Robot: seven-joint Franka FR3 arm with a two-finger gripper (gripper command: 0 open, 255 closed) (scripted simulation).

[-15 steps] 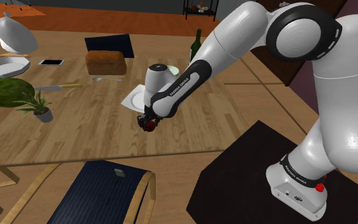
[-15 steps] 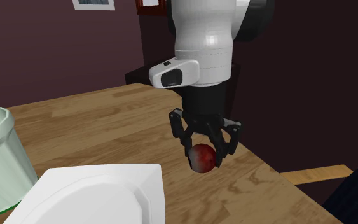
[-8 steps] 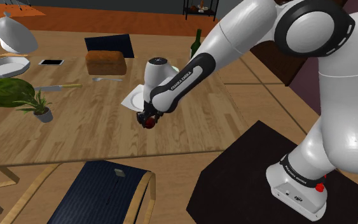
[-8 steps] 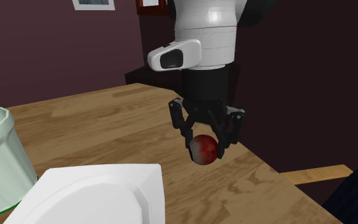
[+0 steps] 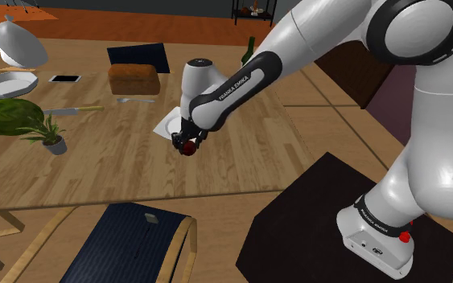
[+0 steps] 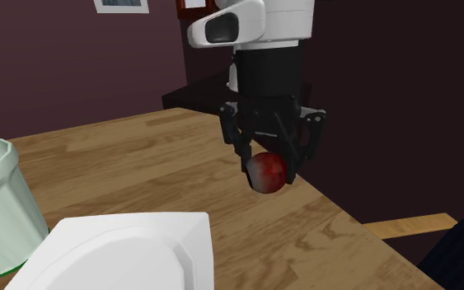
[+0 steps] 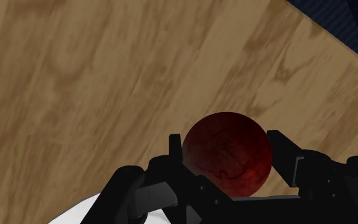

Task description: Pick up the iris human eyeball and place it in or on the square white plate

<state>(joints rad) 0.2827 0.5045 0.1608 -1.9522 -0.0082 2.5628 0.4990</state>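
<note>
Gripper (image 6: 271, 167) clasps the dark red eyeball (image 6: 267, 175) above the wooden table (image 6: 131, 156), near the white plate (image 6: 139, 243). Carrying step, I judge: next it must move over the plate, lower, release.

The eyeball (image 6: 267, 173) is a dark red ball laced with darker veins, paler and greyish on one side. It sits clasped between the fingers of the gripper (image 6: 269, 167), lifted clear of the table (image 6: 139, 169). The plate (image 6: 131, 247) is white and square with a round well. It lies flat on the table, lower than the gripper and off to one side, near the eyeball but not touching it.
</note>
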